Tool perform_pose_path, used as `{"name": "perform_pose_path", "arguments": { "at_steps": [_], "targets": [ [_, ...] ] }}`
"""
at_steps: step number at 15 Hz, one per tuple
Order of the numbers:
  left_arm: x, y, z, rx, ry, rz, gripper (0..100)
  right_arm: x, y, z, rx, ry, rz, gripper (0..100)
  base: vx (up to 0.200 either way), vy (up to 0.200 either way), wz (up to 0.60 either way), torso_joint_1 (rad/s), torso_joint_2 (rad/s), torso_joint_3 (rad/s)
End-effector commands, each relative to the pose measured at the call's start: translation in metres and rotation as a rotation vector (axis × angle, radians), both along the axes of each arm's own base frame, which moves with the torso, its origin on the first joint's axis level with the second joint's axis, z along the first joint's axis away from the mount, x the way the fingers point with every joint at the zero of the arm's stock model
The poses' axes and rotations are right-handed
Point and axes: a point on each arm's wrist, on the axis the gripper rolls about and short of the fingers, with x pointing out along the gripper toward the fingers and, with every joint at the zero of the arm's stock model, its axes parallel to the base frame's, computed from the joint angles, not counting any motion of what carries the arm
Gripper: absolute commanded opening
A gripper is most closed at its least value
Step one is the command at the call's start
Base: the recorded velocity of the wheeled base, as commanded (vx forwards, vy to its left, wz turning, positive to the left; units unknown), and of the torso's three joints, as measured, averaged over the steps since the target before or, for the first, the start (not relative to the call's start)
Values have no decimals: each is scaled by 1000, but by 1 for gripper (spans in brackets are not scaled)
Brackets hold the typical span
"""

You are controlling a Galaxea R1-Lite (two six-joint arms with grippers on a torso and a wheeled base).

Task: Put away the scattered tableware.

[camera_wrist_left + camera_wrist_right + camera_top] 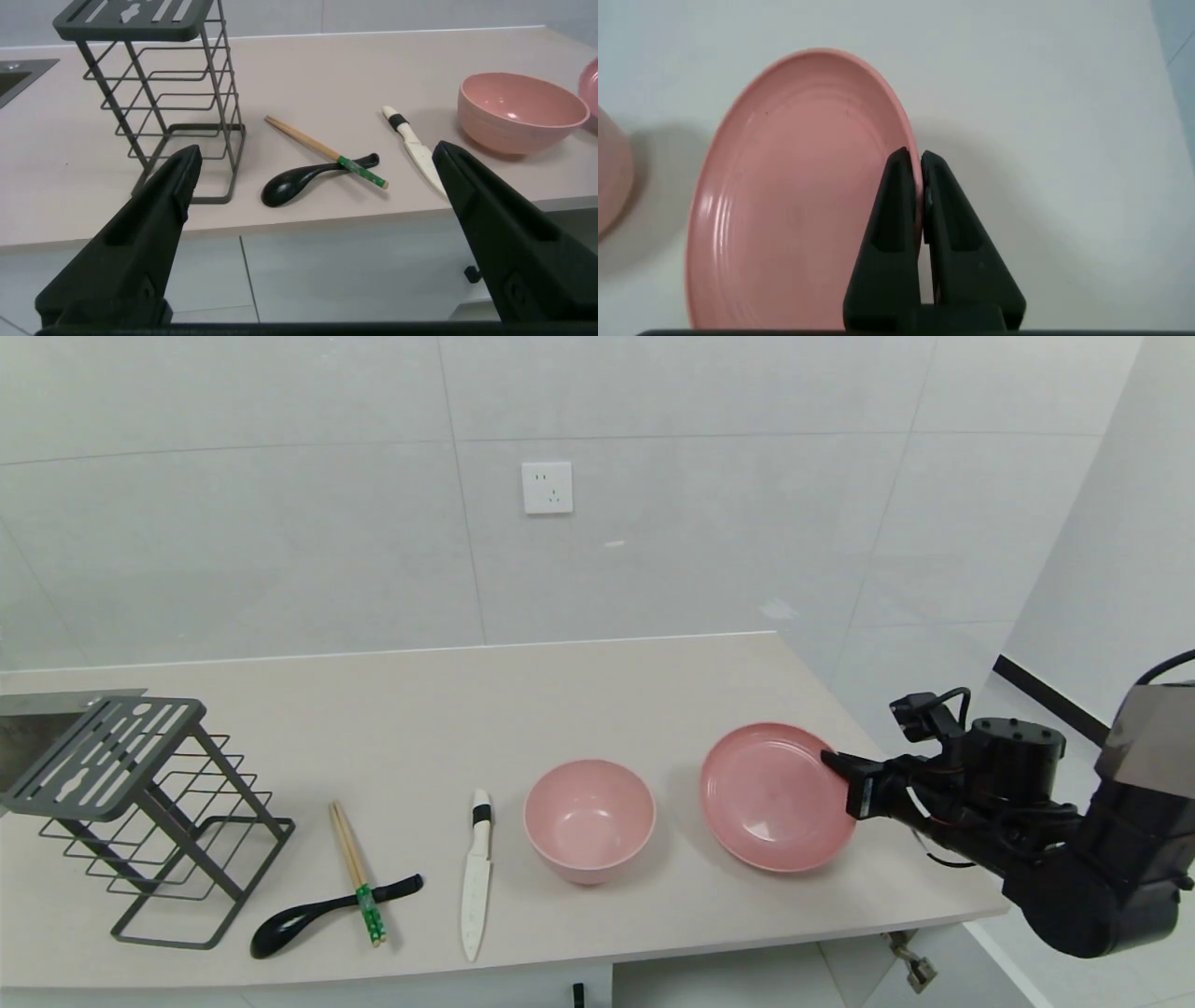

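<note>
Right rim of the pink plate (767,798) pinched tight in the right gripper (922,175); left gripper (318,154) gapes wide, holding nothing, nearer than the rack (140,19)

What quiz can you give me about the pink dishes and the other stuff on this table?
1. True or false: the right gripper is pinching the edge of the plate.
2. Fill the gap: the bowl stands between the knife and the ____.
3. What lies across the handle of the black spoon? A) the knife B) the chopsticks C) the bowl

Key: 1 true; 2 plate; 3 B.
</note>
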Motion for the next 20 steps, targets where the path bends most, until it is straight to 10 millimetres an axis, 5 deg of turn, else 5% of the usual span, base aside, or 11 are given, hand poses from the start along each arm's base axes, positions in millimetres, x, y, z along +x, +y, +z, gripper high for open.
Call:
{"name": "perform_pose_path", "arguments": {
  "at_steps": [1, 12, 20],
  "targets": [
    [0, 0, 0, 0, 1, -1, 100, -14, -3, 23, 12, -66, -1, 0, 0, 0, 0, 0, 0, 0],
    [0, 0, 0, 0, 0, -1, 100, -61, -10, 86, 134, -288, -29, 0, 0, 0, 0, 0, 0, 0],
    [0, -1, 0, 3, 0, -27, 100, -114, -16, 107, 184, -334, -20, 0, 0, 0, 0, 0, 0, 0]
  ]
}}
